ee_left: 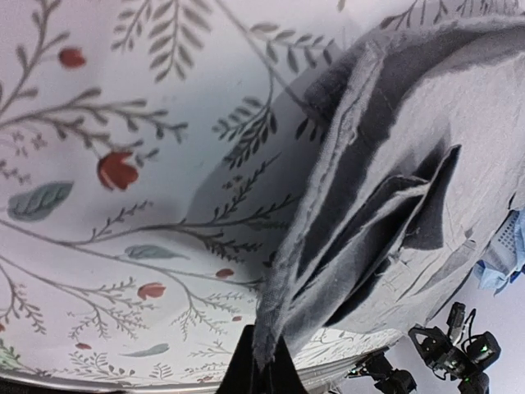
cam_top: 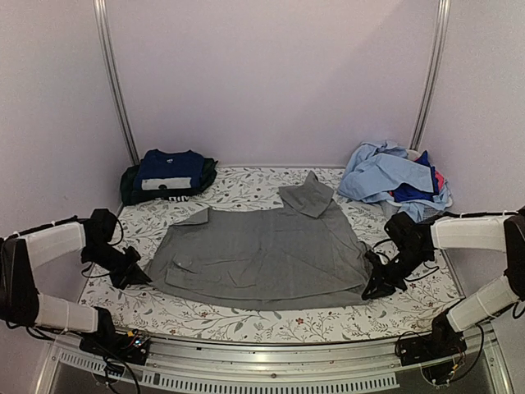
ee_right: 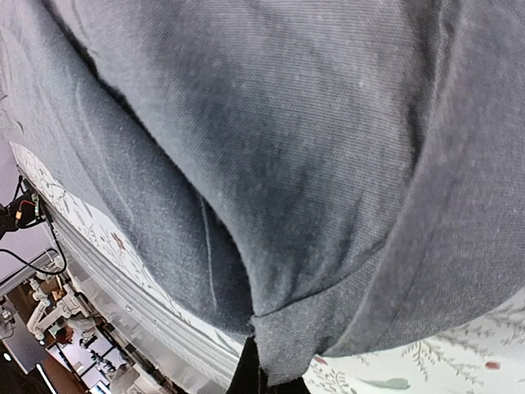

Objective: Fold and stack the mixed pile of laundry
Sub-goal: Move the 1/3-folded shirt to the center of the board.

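A grey collared shirt lies spread flat across the middle of the floral sheet. My left gripper is shut on the shirt's left near corner, and the grey fabric rises in folds from the pinched edge at my left gripper. On the other side my right gripper is shut on the shirt's right near corner; the grey cloth fills the right wrist view above my right gripper. The unfolded laundry pile of light blue and navy pieces sits at the back right.
A folded stack with a navy T-shirt on top rests at the back left corner. Purple walls close in the back and sides. A metal rail runs along the table's near edge between the arm bases.
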Available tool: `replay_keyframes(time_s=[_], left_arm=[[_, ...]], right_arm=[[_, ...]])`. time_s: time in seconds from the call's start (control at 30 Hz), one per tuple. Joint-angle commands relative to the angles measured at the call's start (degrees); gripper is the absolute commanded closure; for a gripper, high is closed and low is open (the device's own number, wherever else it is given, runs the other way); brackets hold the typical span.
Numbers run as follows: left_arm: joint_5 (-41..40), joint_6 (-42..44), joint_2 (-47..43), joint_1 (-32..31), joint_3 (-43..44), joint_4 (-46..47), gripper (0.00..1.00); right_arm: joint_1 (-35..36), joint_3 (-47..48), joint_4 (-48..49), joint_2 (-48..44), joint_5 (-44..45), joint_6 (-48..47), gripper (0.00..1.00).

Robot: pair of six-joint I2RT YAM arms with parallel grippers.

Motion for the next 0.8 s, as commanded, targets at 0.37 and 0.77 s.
replay_keyframes(time_s=[0.37,0.77], left_arm=[[-15.1,-2.6,-13.1,-2.6,11.8,-17.3,0.14],[-8.0,10.9,15.4,-23.2,31.9,10.2,0.0]], right_arm=[[0.2,9.4,-15.1,-15.0,-3.3,4.5,0.29],[-0.1,30.2,1.5,12.6,-3.1,-1.8,0.38]])
